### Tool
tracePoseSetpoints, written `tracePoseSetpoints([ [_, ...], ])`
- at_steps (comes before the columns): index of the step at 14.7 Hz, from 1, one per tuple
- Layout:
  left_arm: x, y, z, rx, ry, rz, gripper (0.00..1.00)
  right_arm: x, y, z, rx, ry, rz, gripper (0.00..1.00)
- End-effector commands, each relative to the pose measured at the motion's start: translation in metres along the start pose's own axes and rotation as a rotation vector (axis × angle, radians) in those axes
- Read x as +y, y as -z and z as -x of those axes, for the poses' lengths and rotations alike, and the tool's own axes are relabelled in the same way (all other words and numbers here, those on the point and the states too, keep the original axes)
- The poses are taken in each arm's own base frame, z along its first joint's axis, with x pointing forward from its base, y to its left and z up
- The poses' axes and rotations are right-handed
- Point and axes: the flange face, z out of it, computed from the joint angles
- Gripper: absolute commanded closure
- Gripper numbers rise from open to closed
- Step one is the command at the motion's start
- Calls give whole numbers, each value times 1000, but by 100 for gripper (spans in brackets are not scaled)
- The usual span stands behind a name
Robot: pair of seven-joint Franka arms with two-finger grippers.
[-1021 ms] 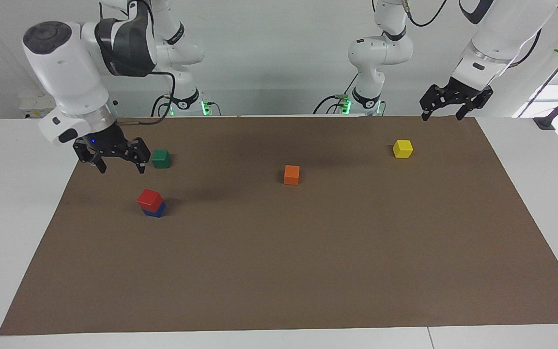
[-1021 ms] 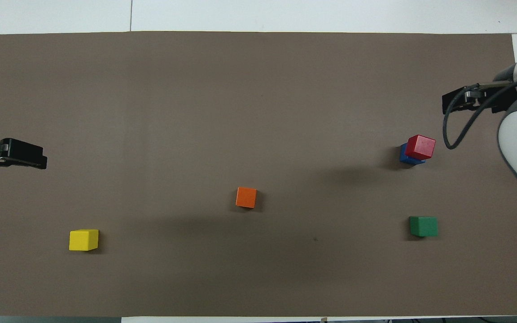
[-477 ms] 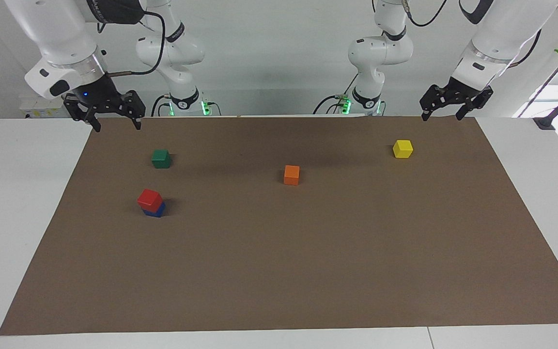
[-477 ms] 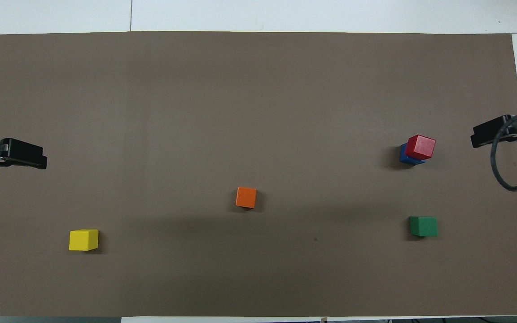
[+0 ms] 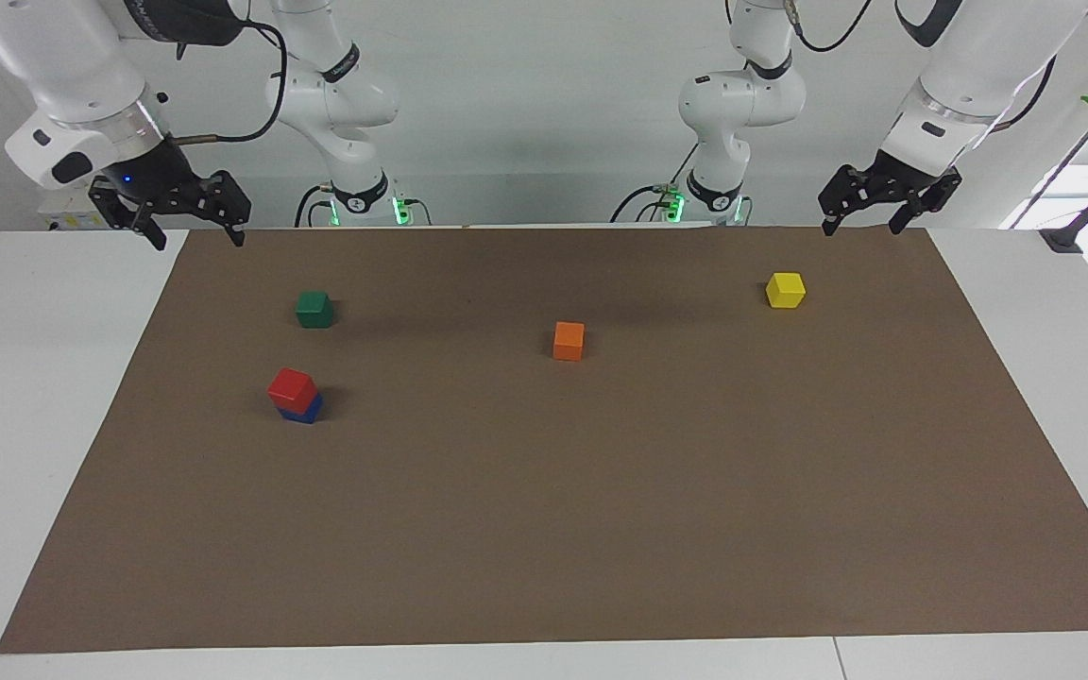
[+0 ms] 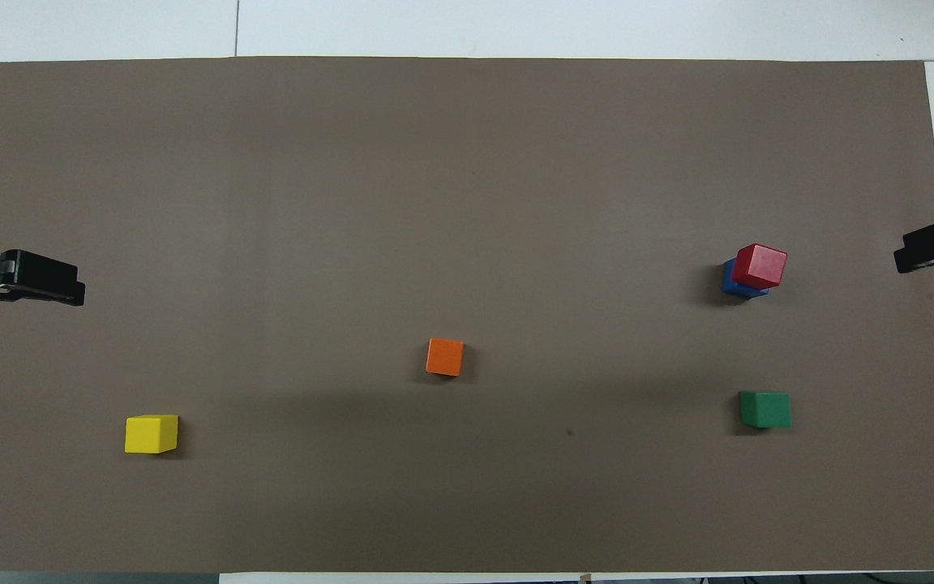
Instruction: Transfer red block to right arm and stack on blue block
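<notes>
White wall stands at the robots' end of a white bench, most of which is covered by a brown mat. On the mat, toward the right arm's end, the red block sits on top of the blue block, turned a little against it so that a blue corner and edge show below the red one; nothing touches the pair. The green block lies nearer to the robots than this stack, apart from it. The orange block lies near the middle of the mat, and the yellow block lies toward the left arm's end, nearer to the robots than the orange one. The right hand hangs raised over the mat's edge at the right arm's end, about halfway along it, well apart from the stack; its fingers are spread apart and hold nothing, and a small blue light shows on its wrist. The left hand hangs raised over the mat's edge at the left arm's end, near the yellow block but clear of it; its fingers also stand apart and are empty.
</notes>
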Motion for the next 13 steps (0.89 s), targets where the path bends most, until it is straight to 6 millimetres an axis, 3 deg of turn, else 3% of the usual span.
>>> tracePoseSetpoints([
  [1, -1, 4, 7, -2, 5, 8, 0, -3, 5, 19, 37, 9, -3, 0],
  [3, -1, 4, 7, -2, 5, 8, 0, -12, 7, 21, 42, 12, 0, 0],
  [13, -1, 4, 7, -2, 5, 8, 0, -3, 9, 21, 48, -22, -4, 0],
])
